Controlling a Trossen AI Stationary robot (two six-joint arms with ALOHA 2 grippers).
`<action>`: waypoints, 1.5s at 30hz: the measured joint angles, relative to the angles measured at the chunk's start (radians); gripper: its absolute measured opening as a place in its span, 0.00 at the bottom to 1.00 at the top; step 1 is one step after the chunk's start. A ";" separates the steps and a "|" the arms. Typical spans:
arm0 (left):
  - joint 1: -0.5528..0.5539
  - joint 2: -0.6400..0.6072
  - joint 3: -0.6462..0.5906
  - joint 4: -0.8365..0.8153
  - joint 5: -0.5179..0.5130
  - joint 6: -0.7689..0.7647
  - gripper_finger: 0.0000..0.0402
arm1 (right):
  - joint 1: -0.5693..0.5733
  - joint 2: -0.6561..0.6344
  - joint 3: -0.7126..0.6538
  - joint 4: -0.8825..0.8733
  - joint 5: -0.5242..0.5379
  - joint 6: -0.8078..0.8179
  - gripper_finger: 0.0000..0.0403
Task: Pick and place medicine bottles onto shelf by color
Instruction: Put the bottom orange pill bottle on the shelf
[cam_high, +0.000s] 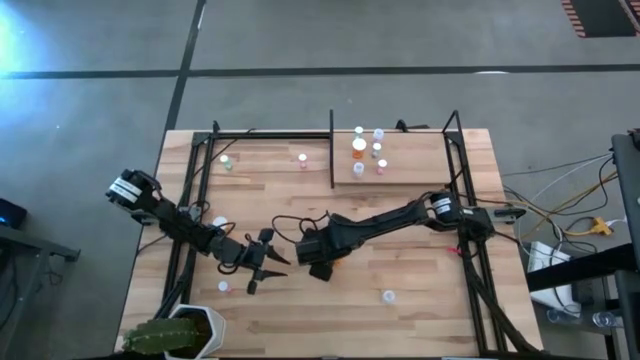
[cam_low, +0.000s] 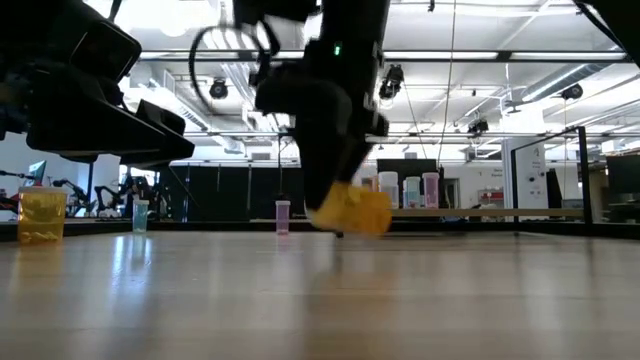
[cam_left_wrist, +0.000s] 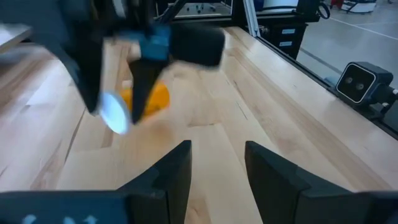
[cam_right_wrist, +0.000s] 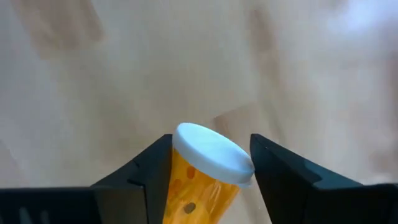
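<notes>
My right gripper (cam_high: 322, 268) hangs over the middle of the table, shut on an orange medicine bottle (cam_right_wrist: 198, 190) with a white cap (cam_right_wrist: 212, 153). The same bottle (cam_left_wrist: 154, 98) shows in the left wrist view and, as the orange bottle (cam_low: 352, 212), in the low view. My left gripper (cam_high: 262, 272) waits open just left of it, low over the board, nothing between its fingers (cam_left_wrist: 177, 165). The shelf (cam_high: 332, 150) at the far side carries several bottles (cam_high: 360, 148) right of its divider, and a green one (cam_high: 227, 162) and a pink one (cam_high: 302, 158) stand on the board to its left. My right gripper pinches the orange bottle's body (cam_right_wrist: 186, 180), just behind the cap, between its two fingers (cam_right_wrist: 149, 171). The fingers come steeply from above. The bottle sits tilted in the hold with its cap end (cam_left_wrist: 114, 112) lowest, close over the board; whether it is clear of the wood I cannot tell.
Loose bottles stand on the board at the near right (cam_high: 388, 296), the near left (cam_high: 224, 287) and the left (cam_high: 220, 222). A potted plant (cam_high: 175, 335) sits at the near left corner. Black rods (cam_high: 465, 200) run along both sides.
</notes>
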 joint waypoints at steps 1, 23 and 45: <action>0.000 0.000 0.000 0.000 0.000 0.000 0.33 | 0.000 -0.019 0.000 -0.004 0.032 -0.010 0.48; 0.004 0.000 -0.002 0.033 -0.003 0.036 0.33 | 0.072 -0.887 -0.978 0.084 1.167 0.454 0.46; 0.004 0.000 -0.003 0.025 -0.006 0.049 0.33 | -0.543 -1.137 -1.417 1.479 0.562 -0.701 0.46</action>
